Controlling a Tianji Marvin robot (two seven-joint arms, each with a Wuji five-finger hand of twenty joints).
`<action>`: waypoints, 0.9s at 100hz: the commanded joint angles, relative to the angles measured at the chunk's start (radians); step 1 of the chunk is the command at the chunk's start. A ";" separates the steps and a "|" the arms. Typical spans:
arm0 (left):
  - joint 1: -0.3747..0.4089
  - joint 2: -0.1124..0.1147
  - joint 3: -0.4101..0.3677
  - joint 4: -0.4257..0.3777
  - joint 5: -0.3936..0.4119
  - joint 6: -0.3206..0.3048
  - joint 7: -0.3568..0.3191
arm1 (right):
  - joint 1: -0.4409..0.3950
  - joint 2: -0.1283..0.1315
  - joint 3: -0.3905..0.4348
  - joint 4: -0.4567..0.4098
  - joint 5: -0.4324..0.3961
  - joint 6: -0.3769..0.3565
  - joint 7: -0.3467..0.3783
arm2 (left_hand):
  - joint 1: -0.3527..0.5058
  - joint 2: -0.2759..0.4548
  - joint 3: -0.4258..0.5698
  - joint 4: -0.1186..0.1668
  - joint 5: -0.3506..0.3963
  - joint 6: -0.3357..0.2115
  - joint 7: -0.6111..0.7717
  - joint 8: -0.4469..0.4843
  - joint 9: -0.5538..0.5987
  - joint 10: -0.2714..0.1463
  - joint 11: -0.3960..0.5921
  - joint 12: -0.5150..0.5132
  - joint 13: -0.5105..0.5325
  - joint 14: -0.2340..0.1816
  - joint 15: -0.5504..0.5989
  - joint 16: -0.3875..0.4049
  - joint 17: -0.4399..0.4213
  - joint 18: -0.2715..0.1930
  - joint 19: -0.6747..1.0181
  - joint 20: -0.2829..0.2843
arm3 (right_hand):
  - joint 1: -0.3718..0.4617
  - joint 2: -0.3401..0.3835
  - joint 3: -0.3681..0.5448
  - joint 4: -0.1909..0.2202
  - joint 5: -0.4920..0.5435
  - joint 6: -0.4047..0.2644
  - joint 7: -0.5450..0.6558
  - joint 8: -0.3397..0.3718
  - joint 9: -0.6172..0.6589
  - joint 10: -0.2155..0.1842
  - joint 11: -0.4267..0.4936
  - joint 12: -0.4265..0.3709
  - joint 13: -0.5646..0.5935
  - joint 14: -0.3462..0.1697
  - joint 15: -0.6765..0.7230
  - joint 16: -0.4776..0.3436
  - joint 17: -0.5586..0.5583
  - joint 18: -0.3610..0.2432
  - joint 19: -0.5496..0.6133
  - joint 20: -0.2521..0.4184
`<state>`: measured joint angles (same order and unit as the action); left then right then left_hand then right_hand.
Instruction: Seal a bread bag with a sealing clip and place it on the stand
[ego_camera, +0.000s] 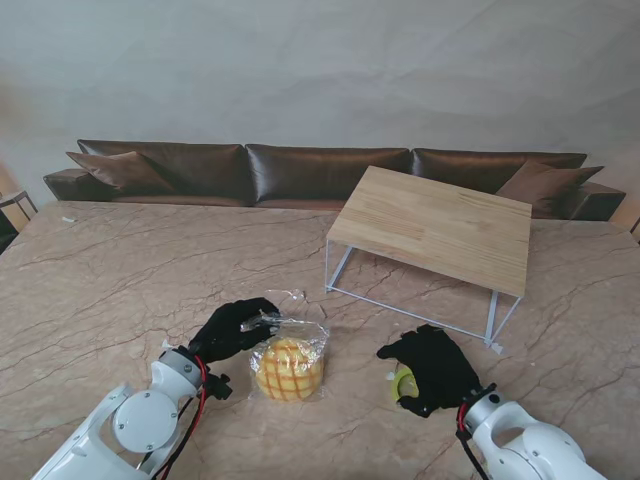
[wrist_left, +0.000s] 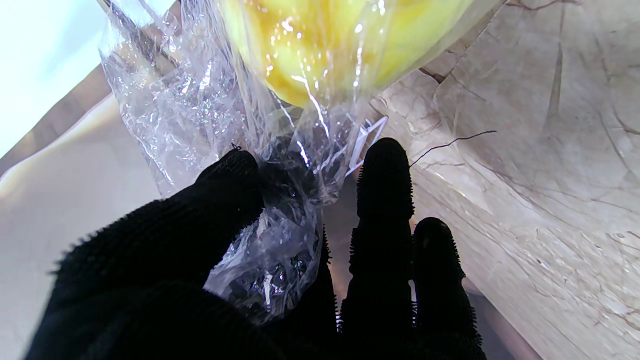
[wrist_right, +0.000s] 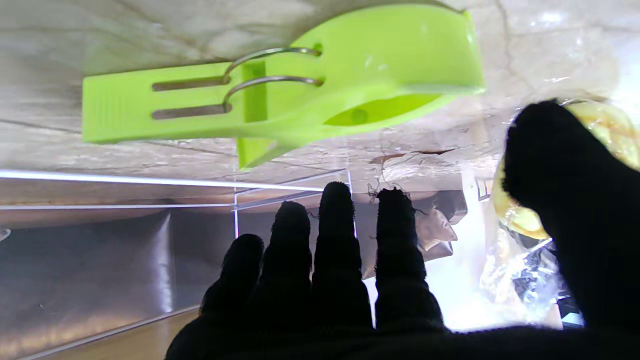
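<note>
A plain pale wall (ego_camera: 320, 70) fills the far side of the room. Against it runs a long dark brown leather sofa (ego_camera: 320, 172) with a cushion (ego_camera: 118, 168) at each end. The marble table (ego_camera: 120, 280), beige with dark veins, spreads under soft, even light.

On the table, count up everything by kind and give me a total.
Bread bags: 1
Sealing clips: 1
Stands: 1
Total: 3
</note>
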<state>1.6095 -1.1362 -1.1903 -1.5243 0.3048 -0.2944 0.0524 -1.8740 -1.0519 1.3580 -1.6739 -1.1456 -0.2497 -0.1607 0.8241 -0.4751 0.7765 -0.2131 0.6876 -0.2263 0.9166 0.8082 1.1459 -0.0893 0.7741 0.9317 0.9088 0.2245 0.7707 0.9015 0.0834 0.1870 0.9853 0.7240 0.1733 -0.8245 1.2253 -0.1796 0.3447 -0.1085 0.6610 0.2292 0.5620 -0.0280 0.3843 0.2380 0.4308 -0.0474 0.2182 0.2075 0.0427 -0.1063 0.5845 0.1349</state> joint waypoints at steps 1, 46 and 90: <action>0.009 -0.003 0.000 -0.001 0.000 -0.003 -0.003 | -0.016 0.006 0.009 -0.014 0.000 -0.007 -0.014 | 0.043 0.042 -0.004 0.003 0.029 -0.097 0.089 0.037 0.021 -0.098 0.007 0.018 0.015 -0.007 -0.008 0.004 -0.009 -0.010 0.013 0.018 | 0.034 -0.016 0.041 0.018 -0.007 0.002 0.016 -0.007 0.002 -0.008 0.005 0.006 0.019 -0.038 0.017 -0.007 0.032 -0.035 0.004 -0.019; 0.003 -0.004 0.012 0.007 -0.011 -0.011 -0.004 | -0.069 0.018 0.111 -0.042 -0.070 -0.062 0.038 | 0.043 0.045 -0.008 0.003 0.030 -0.098 0.090 0.038 0.021 -0.098 0.005 0.018 0.015 -0.007 -0.008 0.004 -0.007 -0.009 0.013 0.020 | 0.125 -0.210 0.163 -0.019 0.006 -0.015 0.037 0.011 0.047 -0.025 -0.021 -0.005 0.093 -0.060 0.002 -0.016 0.129 -0.042 0.005 -0.062; 0.001 -0.002 0.013 0.006 -0.021 -0.009 -0.019 | -0.007 0.027 0.075 0.056 -0.115 -0.062 -0.057 | 0.044 0.045 -0.009 0.004 0.030 -0.097 0.089 0.039 0.022 -0.097 0.005 0.019 0.017 -0.006 -0.007 0.005 -0.004 -0.010 0.015 0.023 | 0.130 -0.203 0.164 -0.024 -0.059 -0.038 0.048 0.016 0.000 -0.051 -0.037 -0.009 0.067 -0.095 -0.017 -0.025 0.123 -0.062 -0.013 -0.074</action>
<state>1.6044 -1.1360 -1.1807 -1.5178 0.2868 -0.3025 0.0410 -1.8850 -1.0238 1.4375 -1.6171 -1.2609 -0.3076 -0.2168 0.8255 -0.4751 0.7675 -0.2115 0.6876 -0.2277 0.9165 0.8082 1.1458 -0.0904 0.7727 0.9319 0.9088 0.2245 0.7707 0.9015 0.0834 0.1870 0.9853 0.7290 0.2885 -0.9921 1.3599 -0.1895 0.3330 -0.1337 0.6989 0.2290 0.5882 -0.0682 0.3624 0.2329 0.5133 -0.0954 0.2179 0.1916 0.1725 -0.1411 0.5825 0.0727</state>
